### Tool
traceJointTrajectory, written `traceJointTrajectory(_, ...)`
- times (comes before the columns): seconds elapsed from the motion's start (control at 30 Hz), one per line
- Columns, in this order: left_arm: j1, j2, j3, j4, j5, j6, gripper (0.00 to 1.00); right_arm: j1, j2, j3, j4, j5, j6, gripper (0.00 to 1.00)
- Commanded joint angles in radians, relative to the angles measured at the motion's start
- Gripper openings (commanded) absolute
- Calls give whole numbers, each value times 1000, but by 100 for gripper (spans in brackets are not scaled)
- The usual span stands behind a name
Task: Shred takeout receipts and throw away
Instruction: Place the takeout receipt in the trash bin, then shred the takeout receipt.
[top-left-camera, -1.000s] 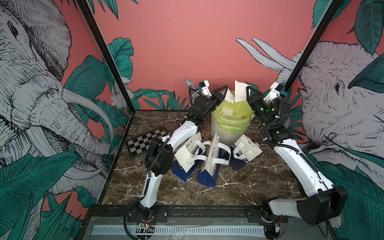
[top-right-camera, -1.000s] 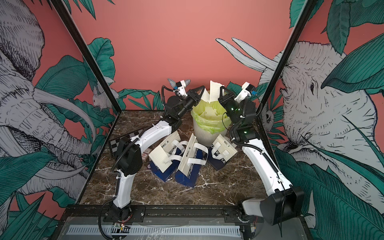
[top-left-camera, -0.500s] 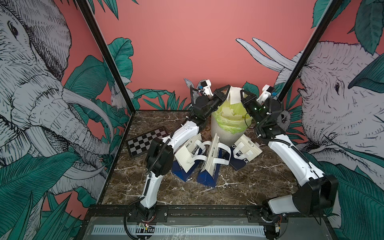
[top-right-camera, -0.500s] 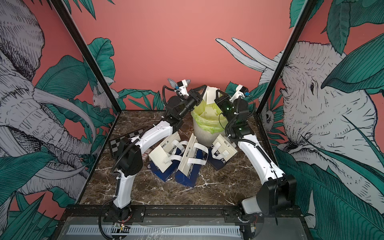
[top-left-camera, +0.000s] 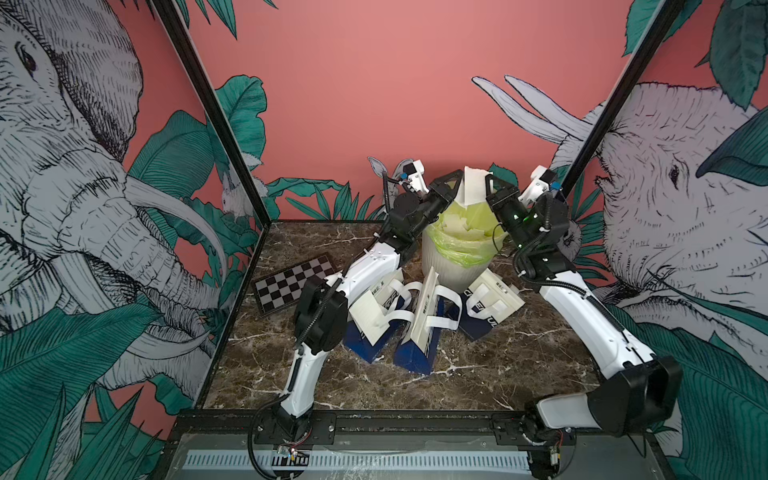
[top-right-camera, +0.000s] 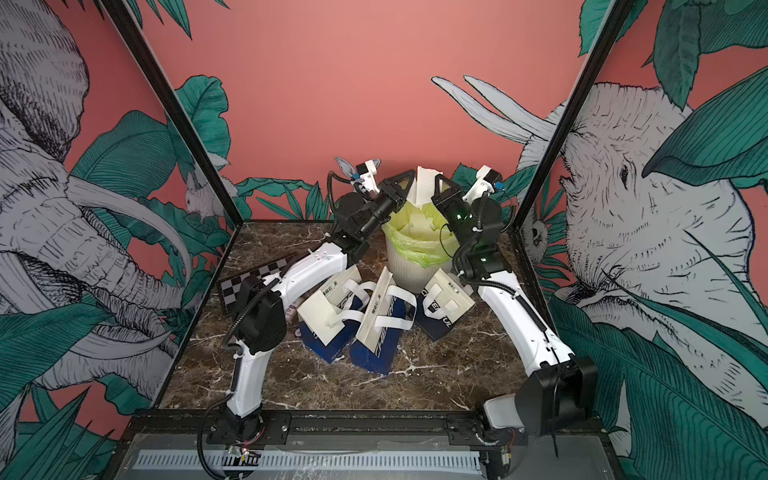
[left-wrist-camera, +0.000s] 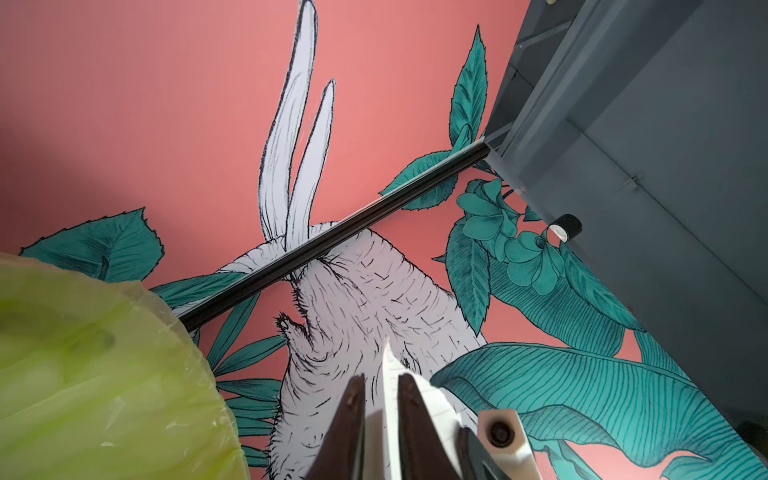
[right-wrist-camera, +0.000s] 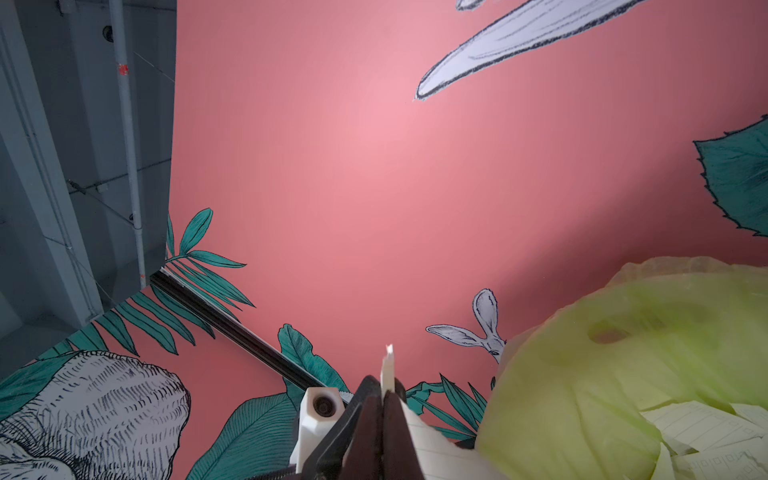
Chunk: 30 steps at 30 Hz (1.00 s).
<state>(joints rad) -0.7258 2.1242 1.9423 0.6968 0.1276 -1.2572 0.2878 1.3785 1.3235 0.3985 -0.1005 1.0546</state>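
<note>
A white torn receipt (top-left-camera: 473, 187) (top-right-camera: 428, 183) stands upright above the bin (top-left-camera: 449, 274), between my two grippers. My left gripper (top-left-camera: 455, 185) (top-right-camera: 405, 183) is on its left side. In the left wrist view the left gripper (left-wrist-camera: 382, 378) has its jaws slightly apart. The receipt's edge (left-wrist-camera: 390, 361) lies in the gap, against one finger (left-wrist-camera: 415, 415). My right gripper (top-left-camera: 492, 189) (top-right-camera: 440, 185) (right-wrist-camera: 384, 384) is shut on the receipt's (right-wrist-camera: 388, 365) other side. Several white paper shreds (top-left-camera: 461, 224) lie inside the bin's green liner (top-left-camera: 465, 253).
Three white-and-navy tote bags (top-left-camera: 374, 307) (top-left-camera: 424, 320) (top-left-camera: 490, 303) lie on the marble table in front of the bin. A small chessboard (top-left-camera: 291, 282) sits at the left, by the glass wall. The green liner bulges close to both wrists (left-wrist-camera: 83, 374) (right-wrist-camera: 623, 353).
The right gripper has brought its paper in closer to the left gripper over the bin. The left jaws have parted a little.
</note>
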Motion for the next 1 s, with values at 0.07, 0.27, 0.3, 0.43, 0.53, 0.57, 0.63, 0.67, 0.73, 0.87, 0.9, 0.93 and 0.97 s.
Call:
traceJointTrajectory(0.07,0,-18,8,22,-21,1,20,-1,-24,-4,65,11,48,0)
traceJointTrajectory(0.27,0,-25,6,61,-5,-5,26,-1,6,2,59,12,59,0)
traceJointTrajectory(0.3,1,-28,7,63,2,2,27,-1,12,5,59,10,62,0)
traceJointTrajectory(0.43,-1,-27,9,65,15,-6,33,0,44,16,100,-29,87,0)
traceJointTrajectory(0.53,-1,-23,16,64,24,0,36,1,54,18,133,-49,92,0)
traceJointTrajectory(0.57,-1,-23,19,53,29,2,37,1,53,17,137,-49,89,0)
traceJointTrajectory(0.63,-1,-21,21,46,35,10,38,1,50,19,133,-57,77,0)
traceJointTrajectory(0.67,-1,-20,23,47,34,6,39,1,51,22,126,-65,72,0)
traceJointTrajectory(0.73,-1,-14,29,50,33,1,40,2,51,20,128,-77,70,0)
traceJointTrajectory(0.87,-1,-3,51,56,36,-8,36,3,54,13,131,-103,57,0)
traceJointTrajectory(0.9,-1,-2,54,59,35,-8,34,2,53,11,127,-111,53,0)
traceJointTrajectory(0.93,-1,-1,57,62,34,-6,30,2,51,9,123,-120,47,0)
traceJointTrajectory(0.97,-1,-3,58,67,33,-1,26,2,52,8,119,-130,39,0)
